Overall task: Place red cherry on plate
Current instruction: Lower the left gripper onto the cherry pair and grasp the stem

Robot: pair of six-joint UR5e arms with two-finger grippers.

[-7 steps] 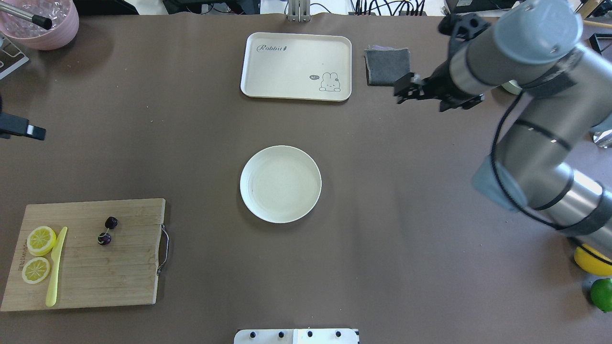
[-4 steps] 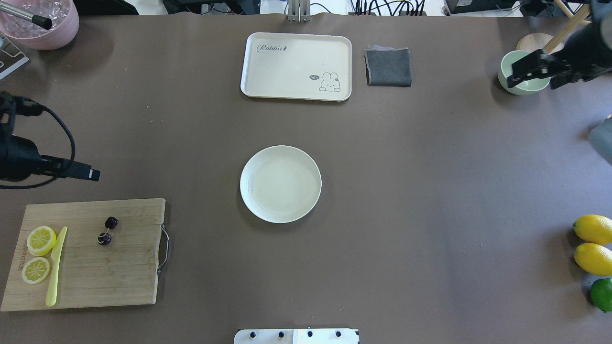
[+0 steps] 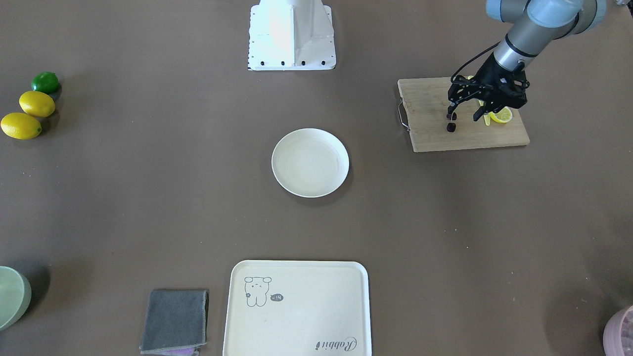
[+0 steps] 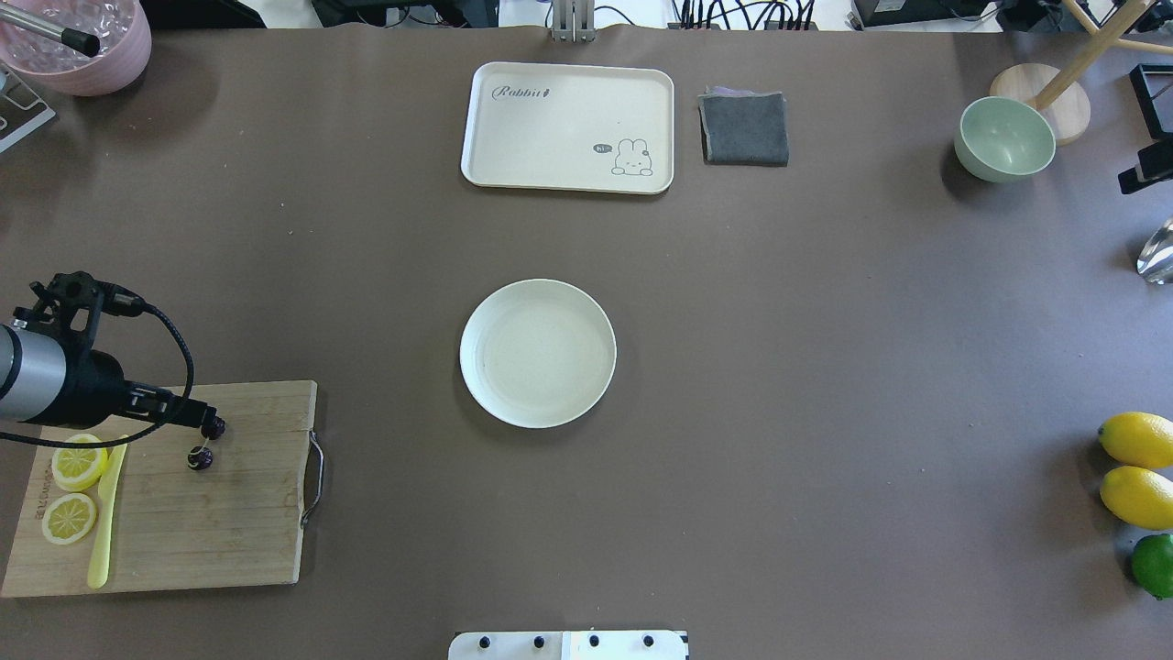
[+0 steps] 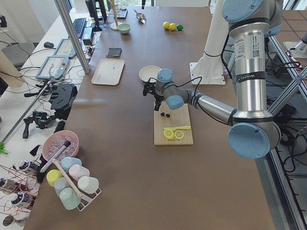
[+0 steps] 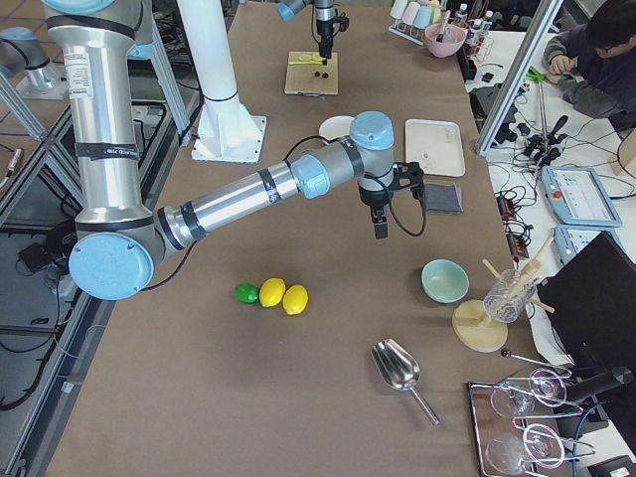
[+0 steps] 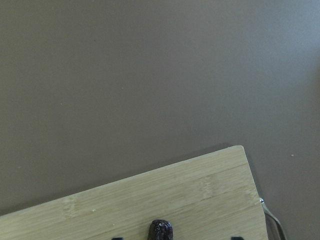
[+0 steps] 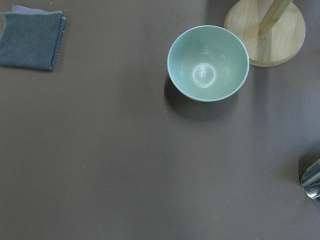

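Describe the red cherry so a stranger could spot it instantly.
Find the wooden cutting board on the robot's left. On it, beside two lemon slices and a yellow knife, lies the red cherry: two tiny, near-black balls joined by thin stems, much smaller and darker than the slices.

Robotics laboratory: robot arms (image 6: 238, 194) are set by a white pedestal (image 3: 292, 34) at a brown-covered table (image 3: 148, 198), flanked by control tablets (image 5: 53, 66), cables (image 4: 733, 14) and aluminium framing (image 5: 73, 33).
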